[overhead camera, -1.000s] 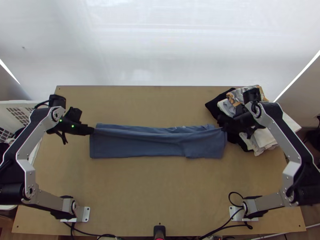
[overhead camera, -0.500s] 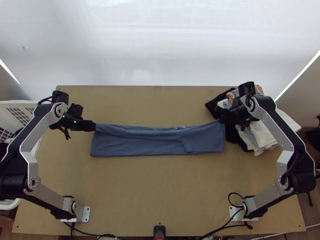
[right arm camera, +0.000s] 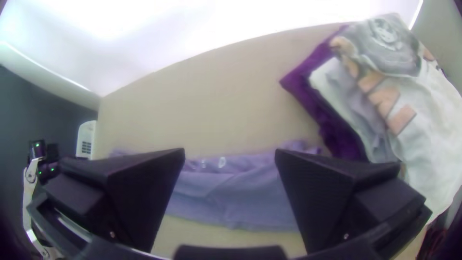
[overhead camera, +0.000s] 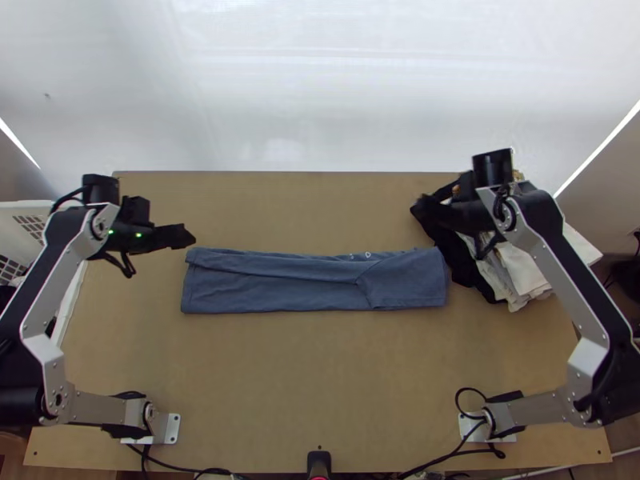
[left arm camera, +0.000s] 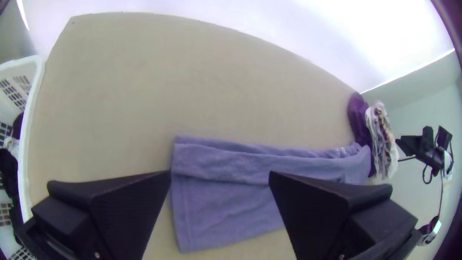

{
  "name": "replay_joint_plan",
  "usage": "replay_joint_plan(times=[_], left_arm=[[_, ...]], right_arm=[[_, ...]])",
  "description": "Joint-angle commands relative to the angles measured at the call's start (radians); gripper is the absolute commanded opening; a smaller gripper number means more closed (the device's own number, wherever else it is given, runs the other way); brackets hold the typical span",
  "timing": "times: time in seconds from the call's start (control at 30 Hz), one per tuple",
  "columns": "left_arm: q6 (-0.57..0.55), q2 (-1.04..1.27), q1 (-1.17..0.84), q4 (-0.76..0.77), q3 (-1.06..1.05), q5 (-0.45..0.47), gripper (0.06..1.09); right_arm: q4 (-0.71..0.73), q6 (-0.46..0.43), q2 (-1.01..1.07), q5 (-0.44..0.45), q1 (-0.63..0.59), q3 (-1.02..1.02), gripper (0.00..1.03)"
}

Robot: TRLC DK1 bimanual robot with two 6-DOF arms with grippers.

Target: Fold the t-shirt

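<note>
Light wooden table (overhead camera: 320,384), blue t-shirt (overhead camera: 272,294) in a long strip (slightly creased), clothes pile (overhead camera: 524,276) beside it

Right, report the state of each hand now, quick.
Left hand: open, fingers apart, holding nothing.
Right hand: open, fingers apart, holding nothing.

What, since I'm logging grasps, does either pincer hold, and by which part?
Nothing is held: the left pincer and the right pincer are both open, and the blue t-shirt lies folded into a long strip on the table.
</note>
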Motion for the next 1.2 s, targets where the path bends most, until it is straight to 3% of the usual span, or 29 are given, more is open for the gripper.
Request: replay_joint_plan(times=[0.0,0.03,0.17,0.37,0.67,0.87,1.17], left_arm=[[-0.088,-0.017,0.083,-0.061,-0.051,0.073,1.04],[-0.102,-0.008,0.091,-0.077,-0.056,0.078,1.04],[-0.177,0.003,0.102,-0.084,-0.108,0.076,1.04],[-0.151,-0.087,0.131,0.170,-0.312,0.074,1.04],[-0.123,-0.032,0.149,0.366,-0.416,0.078,1.04],[-0.105,0.017,0.157,0.423,-0.422,0.081,1.04],[-0.100,0.109,0.171,0.417,-0.378,0.174,1.04]], right_arm=[[0.008,0.116,0.058,-0.095,0.213,0.102,0.94],[0.008,0.131,0.090,-0.103,0.248,0.120,0.99],[0.008,0.184,0.231,-0.124,0.359,0.197,0.99],[0.008,0.227,0.408,-0.173,0.429,0.310,0.99],[0.008,0.230,0.576,-0.176,0.441,0.415,0.99],[0.008,0.230,0.619,-0.176,0.435,0.430,0.99],[0.008,0.237,0.659,-0.176,0.435,0.441,0.99]])
